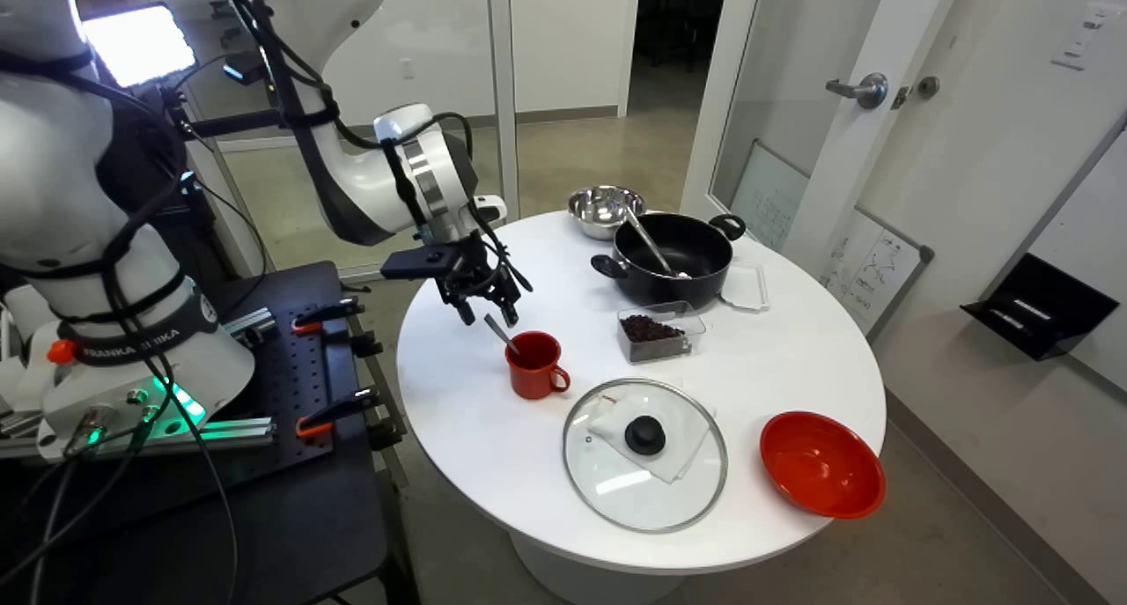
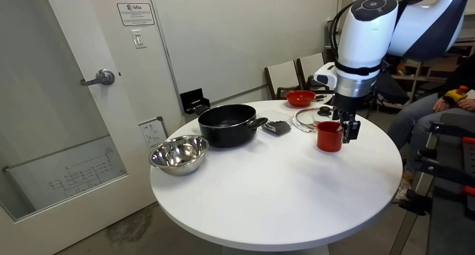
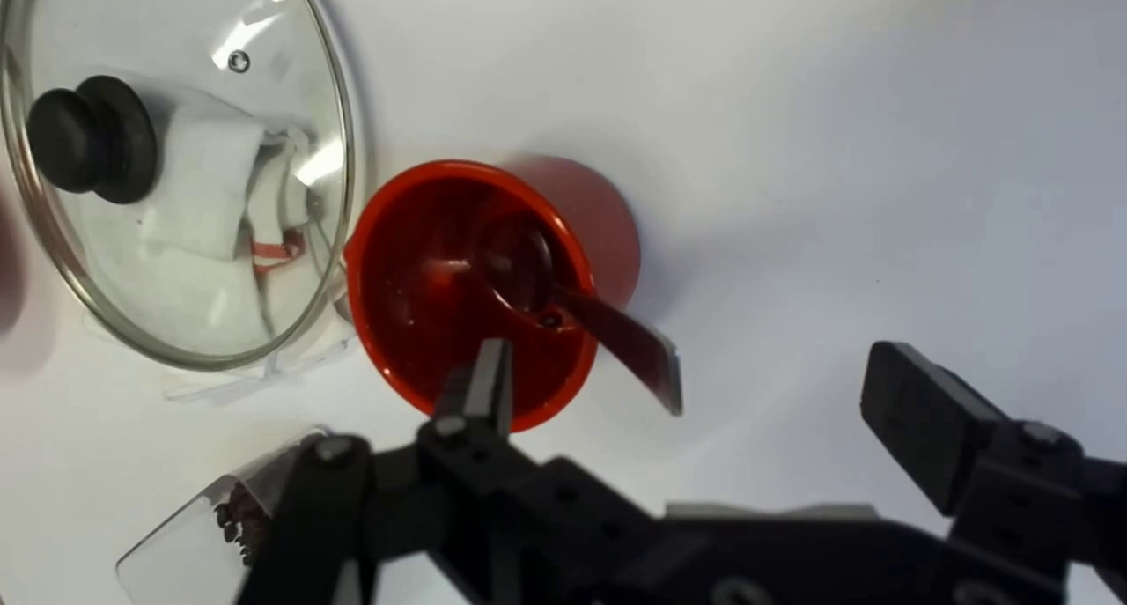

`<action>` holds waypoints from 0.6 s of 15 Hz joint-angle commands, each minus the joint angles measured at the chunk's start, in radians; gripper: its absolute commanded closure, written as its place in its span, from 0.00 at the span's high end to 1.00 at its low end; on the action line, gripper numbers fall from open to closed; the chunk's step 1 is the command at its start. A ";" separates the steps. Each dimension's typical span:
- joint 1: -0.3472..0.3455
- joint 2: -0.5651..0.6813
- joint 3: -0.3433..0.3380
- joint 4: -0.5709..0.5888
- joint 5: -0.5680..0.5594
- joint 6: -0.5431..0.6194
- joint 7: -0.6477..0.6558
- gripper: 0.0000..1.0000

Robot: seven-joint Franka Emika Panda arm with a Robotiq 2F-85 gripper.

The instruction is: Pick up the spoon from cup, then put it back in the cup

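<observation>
The red cup stands upright on the round white table, its handle towards the glass lid. In the wrist view, the spoon leans inside the cup, bowl down, with its handle sticking out over the rim. The handle end of the spoon also shows in an exterior view. My gripper is open above it, and the handle's end lies between the wide-set fingers as seen from the wrist, touching neither. One finger overlaps the cup's rim in that view. In an exterior view the gripper hangs close beside the cup.
A glass lid lies on a cloth near the cup. Around them are a clear box of dark bits, a black pot with a long utensil, a steel bowl and a red bowl by the table edge.
</observation>
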 commanded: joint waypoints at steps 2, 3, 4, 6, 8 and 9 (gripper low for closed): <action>-0.012 0.034 -0.004 0.025 0.006 0.017 -0.030 1.00; -0.012 0.033 -0.004 0.022 0.017 0.012 -0.042 1.00; -0.012 0.032 -0.004 0.019 0.025 0.011 -0.051 1.00; -0.014 0.025 -0.003 0.016 0.033 0.011 -0.068 1.00; -0.017 0.023 -0.002 0.015 0.047 0.011 -0.091 1.00; -0.018 0.020 -0.002 0.014 0.053 0.011 -0.102 1.00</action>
